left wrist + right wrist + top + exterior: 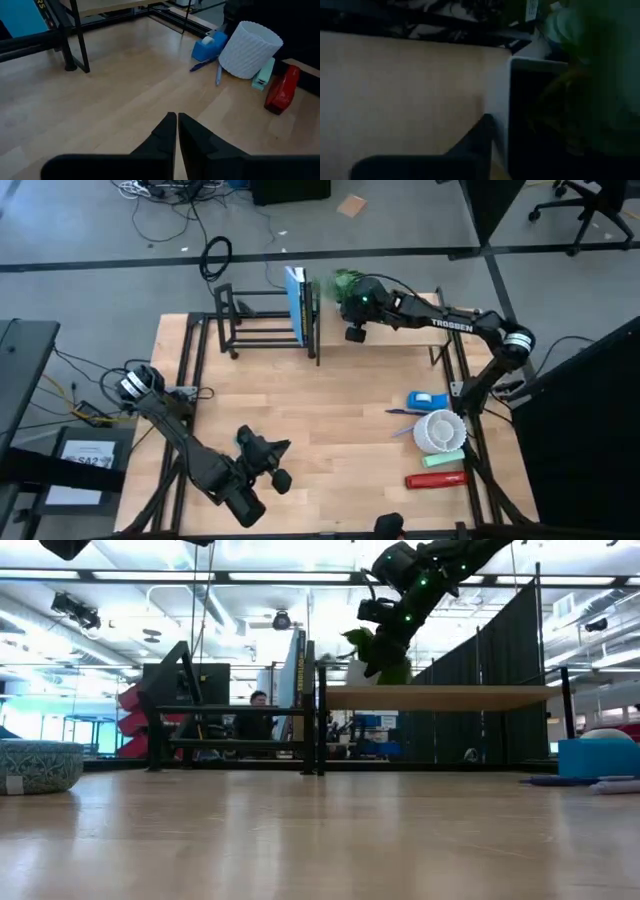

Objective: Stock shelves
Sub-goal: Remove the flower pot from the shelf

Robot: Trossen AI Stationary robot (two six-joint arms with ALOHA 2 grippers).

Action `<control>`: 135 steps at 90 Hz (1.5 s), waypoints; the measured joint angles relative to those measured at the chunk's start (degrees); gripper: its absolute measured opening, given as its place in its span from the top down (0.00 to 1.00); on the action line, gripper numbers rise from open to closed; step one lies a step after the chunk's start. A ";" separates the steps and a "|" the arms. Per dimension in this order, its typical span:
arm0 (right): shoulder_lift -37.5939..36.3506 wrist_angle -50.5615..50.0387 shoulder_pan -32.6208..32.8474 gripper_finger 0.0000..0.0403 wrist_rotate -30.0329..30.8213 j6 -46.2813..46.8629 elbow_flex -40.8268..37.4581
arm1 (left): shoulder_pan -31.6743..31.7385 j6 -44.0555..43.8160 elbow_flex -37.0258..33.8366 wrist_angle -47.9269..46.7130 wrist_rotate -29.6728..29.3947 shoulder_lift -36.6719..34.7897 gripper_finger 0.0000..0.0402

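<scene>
The shelves stand at the table's far side: a black rod rack (pixel 262 330) with an upright blue book (pixel 297 305), and to its right a wooden plank stand (pixel 450 697). A green plant (pixel 343 282) in a white pot (pixel 535 64) is at the plank's left end, with my right gripper (pixel 380 645) shut on it. In the low view the pot's base is level with the plank top; whether it rests there I cannot tell. My left gripper (pixel 176 120) is shut with nothing in it, above the table's near left part (pixel 268 458). My right gripper holds the white pot by its wall (pixel 498 107), just below the rim. One finger (pixel 476 140) lies outside the wall; the other is lost in the dark inside of the pot. The fingers slant down from the table's right. The plant stands upright.
At the table's right lie a white ribbed cup (pixel 438 430), a blue tape dispenser (pixel 428 400), pens (pixel 403 412), a mint-green stapler (pixel 443 458) and a red stapler (pixel 435 479). A patterned bowl (pixel 35 765) shows at the low view's left. Bare wood lies in the table's middle.
</scene>
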 joint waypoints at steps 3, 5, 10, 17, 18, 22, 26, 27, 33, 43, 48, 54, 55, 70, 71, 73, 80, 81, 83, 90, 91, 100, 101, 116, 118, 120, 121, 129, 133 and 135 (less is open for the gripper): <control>-0.61 0.13 0.44 0.98 0.02 -0.02 0.00 | 0.00 0.00 0.00 0.01 0.00 0.00 1.00; -1.08 0.16 0.78 0.98 0.00 -0.04 0.00 | 0.00 0.00 0.00 0.01 0.00 0.00 1.00; -2.32 -1.15 1.90 0.99 -0.07 -0.11 0.58 | 0.00 0.00 0.00 0.01 0.00 0.00 1.00; -3.95 -5.43 4.24 1.00 0.00 0.05 2.66 | 0.00 0.00 0.00 0.01 0.00 0.00 1.00; -4.21 -6.20 4.68 1.00 0.04 0.19 3.04 | 0.00 0.00 0.00 0.01 0.00 0.00 1.00; -5.34 -9.61 6.73 1.00 0.27 1.10 4.80 | 0.00 0.00 0.00 0.03 0.00 0.00 1.00; -6.37 -12.85 9.12 1.00 0.30 2.75 6.70 | 0.02 0.00 0.00 0.03 0.00 0.00 1.00; -6.65 -13.59 9.77 1.00 0.28 3.38 7.13 | 0.02 0.00 0.00 0.03 0.00 0.00 1.00; -8.19 -17.87 14.10 1.00 -0.12 7.12 9.13 | 0.01 0.00 0.00 0.03 0.00 0.00 1.00; -10.91 -21.80 21.53 1.00 -3.84 15.79 9.45 | 0.01 0.00 0.00 0.32 -0.02 0.00 1.00; -12.01 -22.58 25.45 1.00 -7.03 20.64 8.65 | 0.02 0.08 0.00 0.33 -0.02 0.00 1.00; -12.60 -24.25 30.72 1.00 -7.91 26.46 6.87 | 0.00 1.27 0.00 0.74 -0.04 0.00 1.00; -12.60 -24.53 31.79 1.00 -7.84 27.40 6.48 | 0.00 1.53 0.00 0.96 -0.04 0.00 1.00; -10.83 -24.73 45.14 1.00 -4.63 39.97 -0.06 | 0.00 9.29 0.00 6.81 -0.15 0.00 1.00; -10.62 -24.71 45.82 1.00 -4.13 40.93 -0.49 | 0.00 9.85 0.00 7.21 -0.17 0.00 1.00; -10.20 -24.59 47.13 1.00 -3.32 42.94 -1.43 | 0.00 10.88 0.00 7.98 -0.18 0.00 1.00; -8.41 -24.75 50.32 1.00 -1.19 49.33 -4.95 | 0.00 14.57 0.00 10.60 -0.22 0.00 1.00; -8.21 -24.69 50.64 1.00 -0.97 50.13 -5.43 | 0.00 15.04 0.00 10.93 -0.20 0.00 1.00; -7.93 -24.41 51.27 1.00 -0.46 51.53 -6.52 | 0.00 15.78 0.02 11.49 -0.36 0.00 1.00; -7.14 -24.20 53.17 1.00 1.80 55.99 -10.37 | 0.00 17.89 0.00 13.04 -0.53 -0.02 1.00; -7.10 -24.20 53.41 1.00 2.11 56.55 -10.94 | 0.00 18.03 0.00 13.21 -0.54 -0.02 1.00; -7.18 -23.64 55.27 1.00 4.31 60.35 -15.48 | 0.00 19.06 0.00 14.08 -0.55 -0.02 1.00; -7.23 -23.36 55.47 1.00 4.44 60.64 -15.94 | 0.00 19.09 0.00 14.10 -0.55 0.00 1.00; -7.37 -19.43 58.37 1.00 4.59 64.00 -22.16 | 0.02 19.10 0.00 14.93 -0.63 -0.02 1.00; -7.38 -18.93 58.64 1.00 4.55 64.32 -22.64 | 0.02 19.10 0.00 14.91 -0.63 -0.02 1.00; -7.38 -18.59 58.94 1.00 4.43 64.69 -22.97 | 0.02 19.10 0.00 14.94 -0.63 -0.02 1.00; -7.37 -18.53 59.05 1.00 4.37 64.89 -23.09 | 0.02 19.10 0.00 14.97 -0.63 -0.01 1.00; -7.39 -18.97 59.78 1.00 4.39 65.80 -23.52 | 0.02 19.10 0.00 15.40 -0.63 -0.02 1.00; -7.39 -18.79 60.03 1.00 4.43 65.81 -23.52 | 0.02 19.12 0.00 15.78 -0.66 -0.02 1.00; -7.39 -18.52 60.10 1.00 4.49 65.81 -23.52 | 0.02 19.20 0.00 15.87 -0.66 -0.02 1.00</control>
